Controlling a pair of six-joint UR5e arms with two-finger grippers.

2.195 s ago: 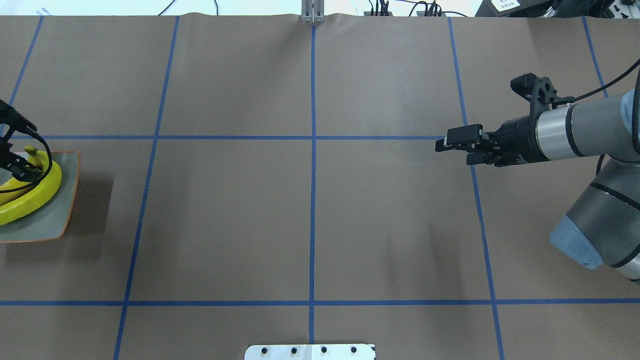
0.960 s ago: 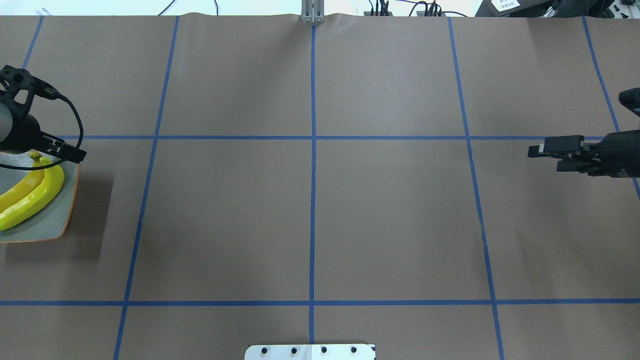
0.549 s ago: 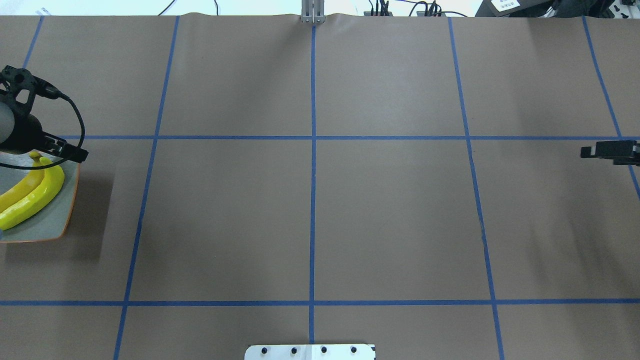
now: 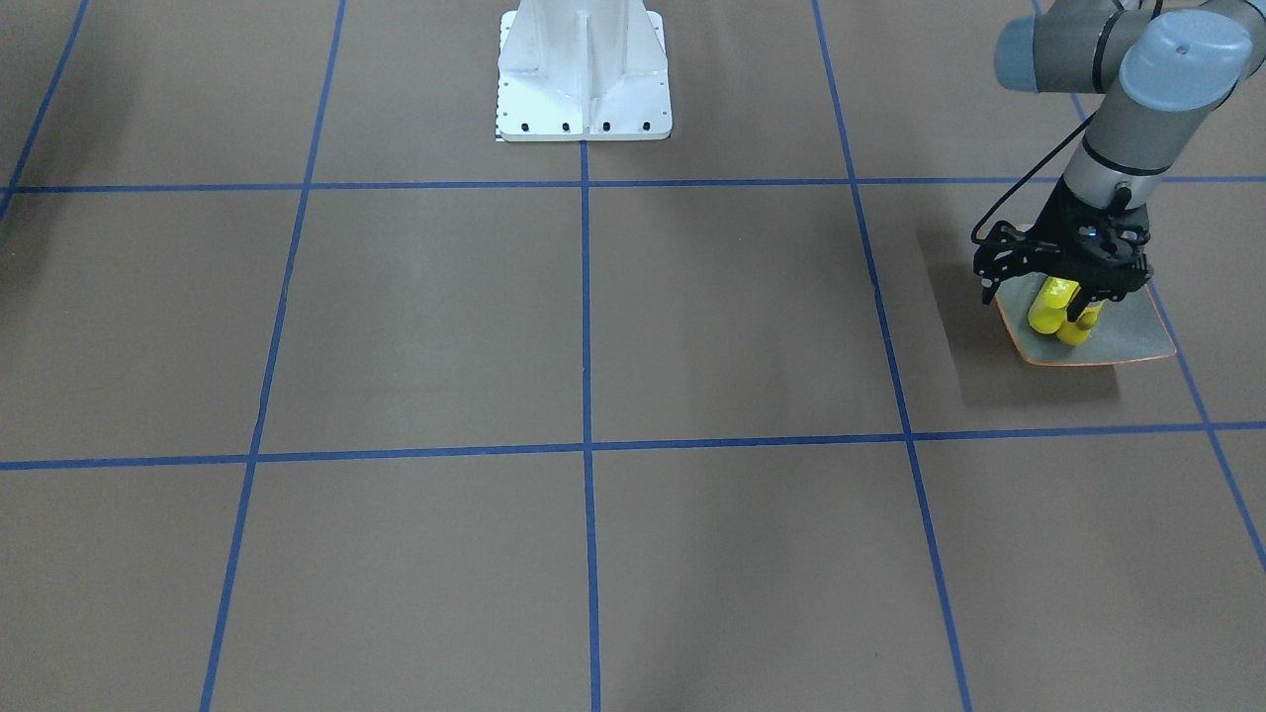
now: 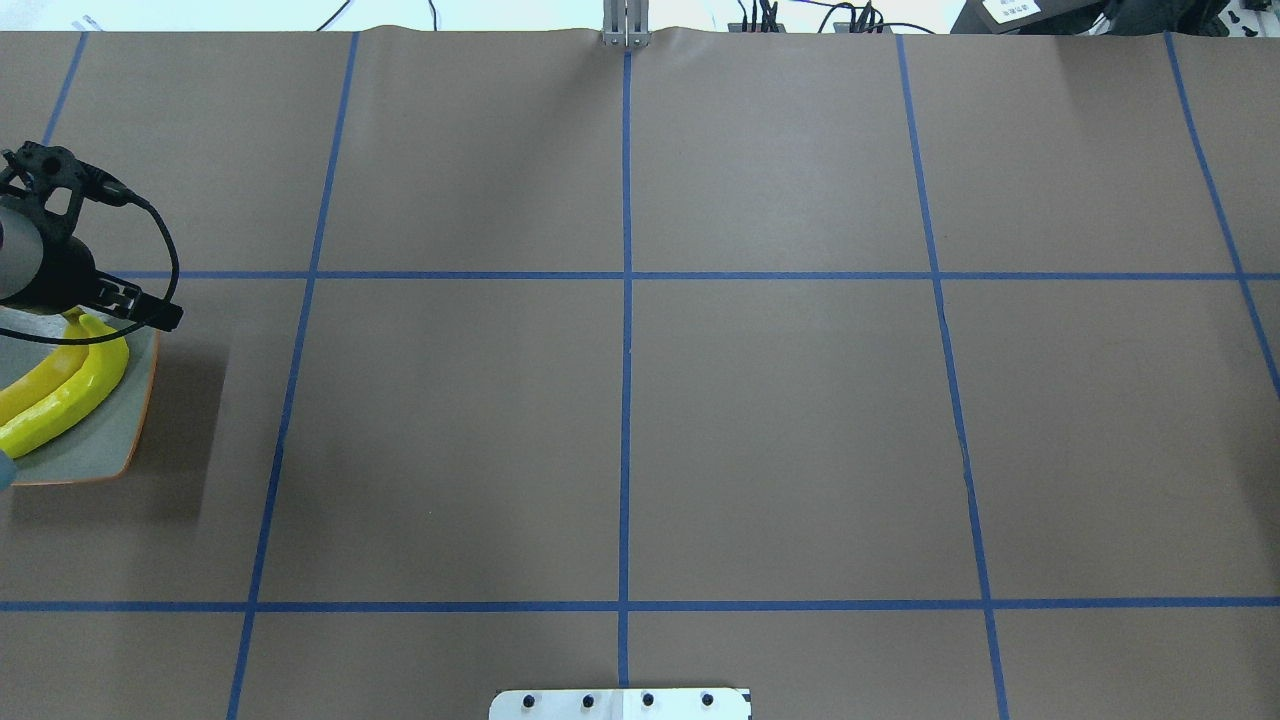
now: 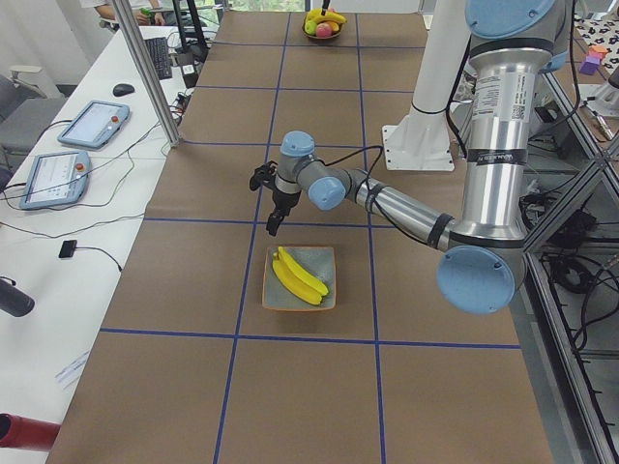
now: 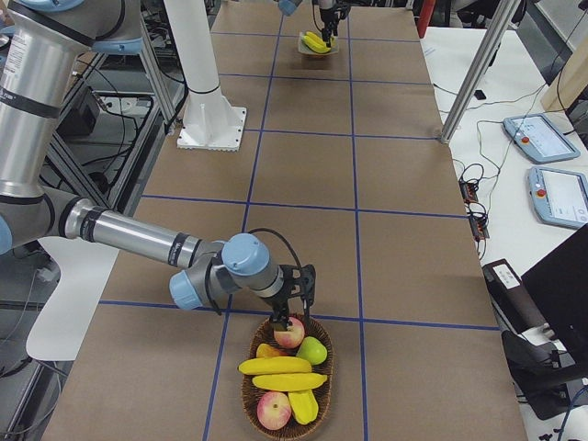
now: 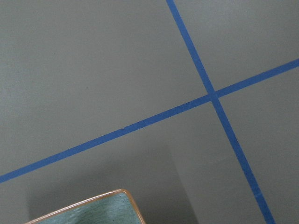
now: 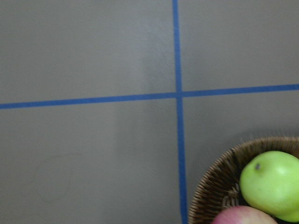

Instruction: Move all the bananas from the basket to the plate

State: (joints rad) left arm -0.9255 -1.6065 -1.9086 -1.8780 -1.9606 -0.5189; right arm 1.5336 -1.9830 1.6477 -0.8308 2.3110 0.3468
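Two yellow bananas (image 5: 62,390) lie side by side on the grey-green plate (image 5: 112,440) at the table's left end. My left gripper (image 5: 150,310) hovers above the plate's far edge, open and holding nothing; the bananas (image 4: 1056,311) show under it in the front view. Two more bananas (image 7: 276,366) lie in the wicker basket (image 7: 323,386) at the right end. My right gripper (image 7: 283,317) hangs over the basket's near rim by a red apple (image 7: 289,333), seen only in the right side view, and is open. The right wrist view shows the basket's rim (image 9: 215,191).
The basket also holds a green apple (image 9: 271,184), another red apple (image 7: 274,409) and a further yellow fruit. The white robot base (image 4: 584,74) stands at the table's middle rear. A metal post (image 6: 145,68) and tablets (image 6: 92,121) stand on the operators' side.
The left gripper let go of a banana on the plate, rose and has since drifted slightly. The right gripper drew back to the right, out of the overhead view.
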